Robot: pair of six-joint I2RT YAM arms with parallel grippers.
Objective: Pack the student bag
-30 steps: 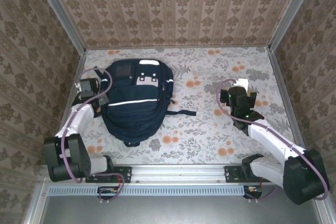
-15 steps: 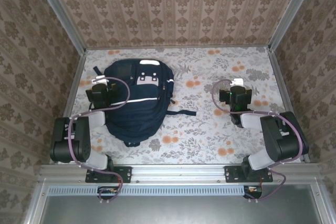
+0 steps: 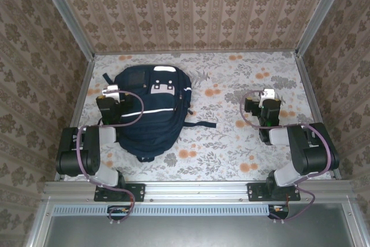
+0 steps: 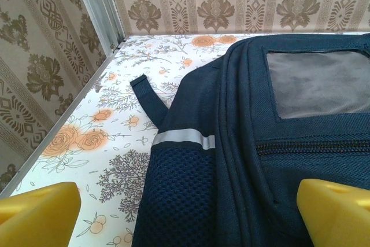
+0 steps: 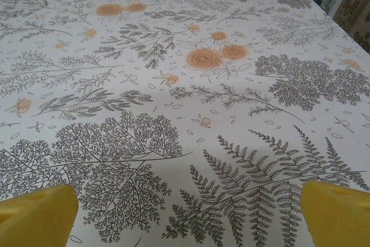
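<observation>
The student bag (image 3: 151, 113) lies flat on the floral table cover, left of centre, with its top toward the far wall. It is dark navy with a white stripe, and its front zipper (image 4: 312, 146) is shut. My left gripper (image 3: 111, 95) hovers at the bag's left edge, open. In the left wrist view its yellow fingertips (image 4: 37, 212) straddle the bag's mesh side pocket (image 4: 188, 201) without touching it. My right gripper (image 3: 265, 100) hangs open over bare cloth on the right. Nothing lies between its yellow fingertips (image 5: 341, 212).
Wallpapered walls with metal corner posts (image 3: 69, 21) close in the table on three sides. A loose dark strap (image 3: 201, 124) trails right from the bag. Another strap (image 4: 149, 99) sticks out at its upper left. A metal rail (image 3: 191, 189) runs along the near edge.
Both arms have folded in from their stretched poses. The left gripper moved right, over the bag's left edge. The right gripper stayed about in place. Both remain open.
</observation>
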